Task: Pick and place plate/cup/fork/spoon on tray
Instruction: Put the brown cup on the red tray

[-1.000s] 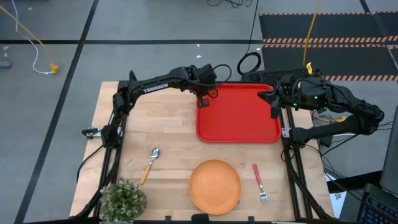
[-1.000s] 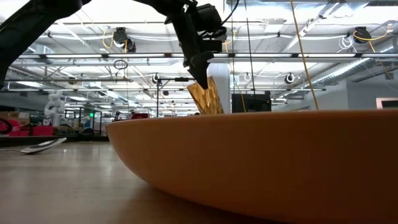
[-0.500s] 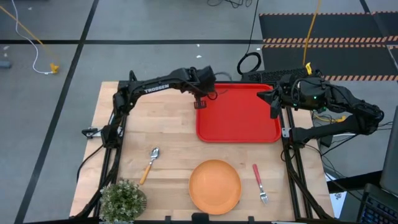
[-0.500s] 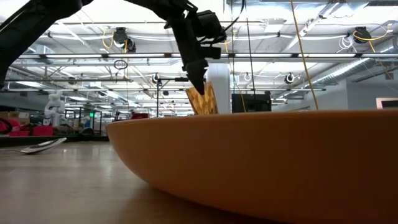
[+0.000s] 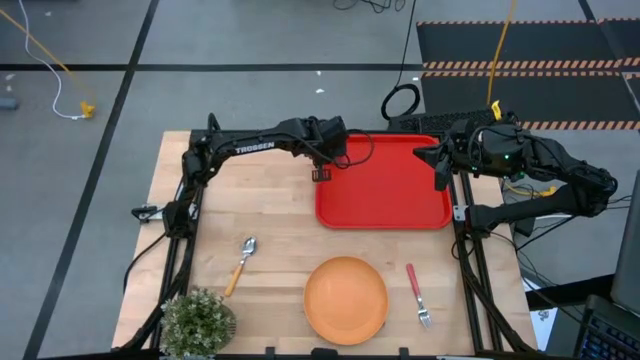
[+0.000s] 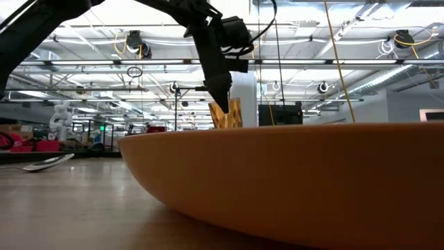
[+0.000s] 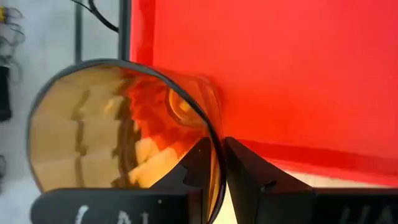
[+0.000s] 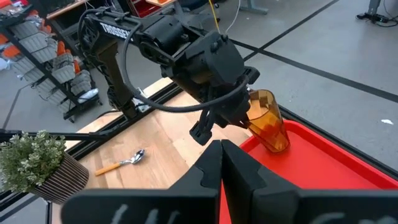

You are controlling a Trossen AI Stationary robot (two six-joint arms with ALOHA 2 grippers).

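Observation:
The amber cup [image 8: 268, 121] stands tilted at the far left corner of the red tray [image 5: 390, 190]. It also shows in the low view [image 6: 227, 114] and the left wrist view [image 7: 93, 137]. My left gripper [image 5: 321, 170] is starting to open on it. My right gripper [image 5: 441, 172] is shut and empty, hovering at the tray's right edge. The orange plate [image 5: 345, 298] lies at the table's near edge. The red-handled fork [image 5: 417, 295] lies to the plate's right and the yellow-handled spoon [image 5: 240, 265] to its left. My left gripper is around the cup's wall at the rim [image 7: 214, 155], one finger [image 7: 193, 171] inside the cup and one [image 7: 249, 174] outside. The fingers come from above, pointing down. The cup hangs tilted below them, and its base [image 8: 278, 146] looks to be on the tray's floor.
A potted plant [image 5: 198, 320] stands at the near left corner of the table. In the low view the plate [image 6: 291, 180] hides the tray floor. Bare wood lies between the tray and the plate.
My left gripper has gone down a little with the cup at the tray's far left corner. The cup now sits lower and stands less tilted than before. The gripper has begun to open on the cup's rim.

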